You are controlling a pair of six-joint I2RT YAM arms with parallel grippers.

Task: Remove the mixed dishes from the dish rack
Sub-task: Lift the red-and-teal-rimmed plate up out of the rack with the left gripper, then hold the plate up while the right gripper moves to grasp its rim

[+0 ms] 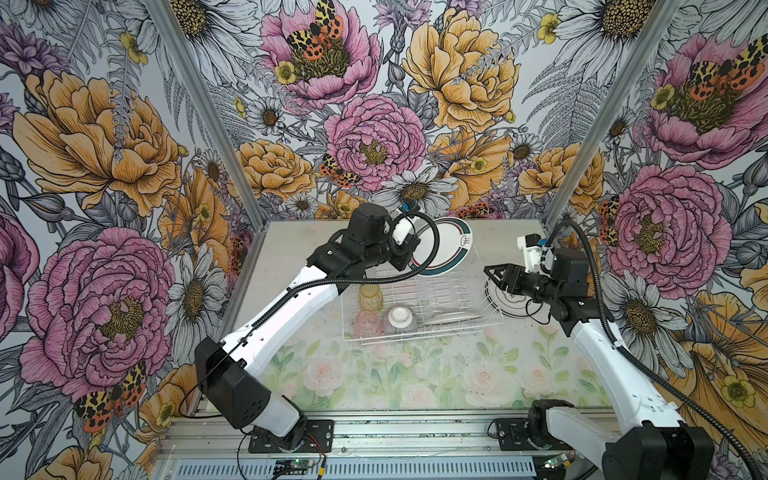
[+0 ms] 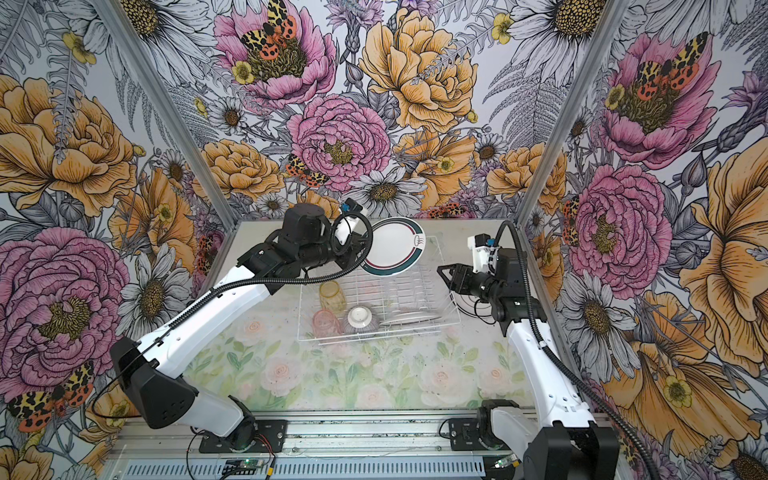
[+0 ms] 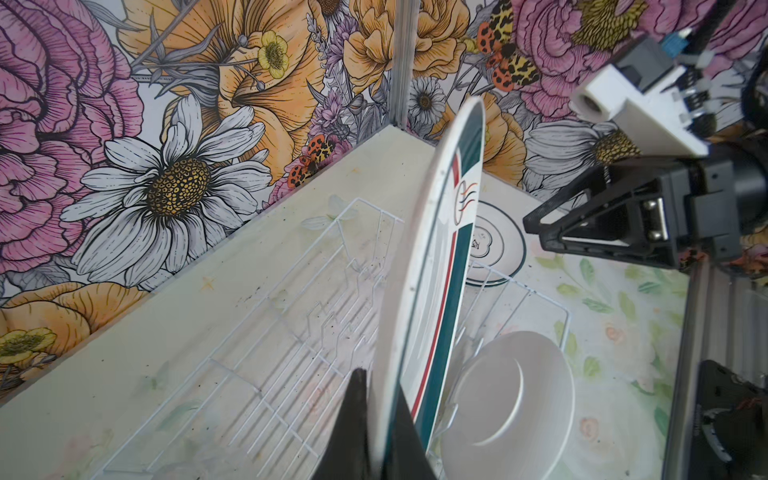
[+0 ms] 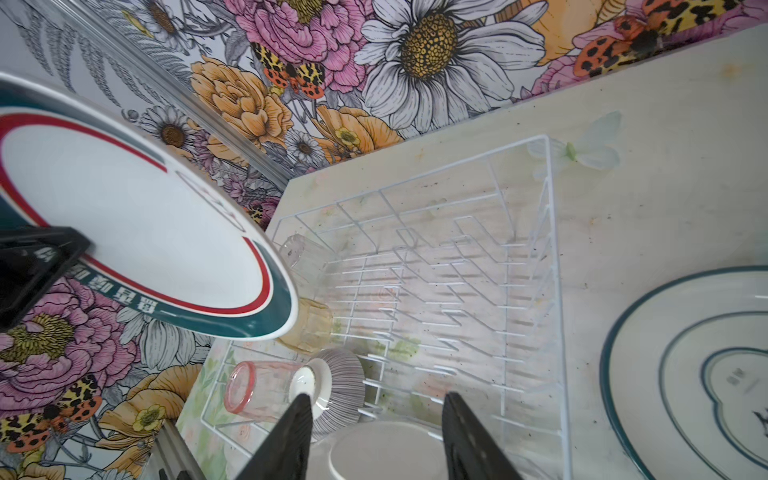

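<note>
Top views first, going left to right. Found the dish rack [image 1: 436,286], a white wire basket with low sides and a row of upright prongs, on the flowered table [image 1: 374,386] toward the far wall. Noted at its left end an amber tumbler [image 1: 370,295] and, nearer the front, a pink tumbler [image 1: 368,326] standing on end. Picked out in the right wrist view a clear tumbler [image 4: 299,253] beyond the amber one. Saw just right of the pink glass a small bowl [image 1: 400,320], upside down, purple-striped, white foot up. Found the left gripper [image 1: 415,259] clamped tight on the lower rim of a teal-banded plate [image 1: 446,245], held on edge above the far side of the rack. Noted on that round white plate a broad teal band, a thin red line inside it and a small steaming-cup emblem [image 1: 465,240]. Spotted white characters [image 4: 124,293] on the teal in the right wrist view; could not read them. Saw a plain white plate [image 1: 451,319] standing on edge in the near right corner of the rack. Found the right gripper [image 1: 489,277] with jaws apart, holding nothing, over the rack's right edge. Noted beneath it, on the table just beside the rack, a ringed plate [image 1: 509,305], white with thin dark teal rings, its centre mark too small to read.
</note>
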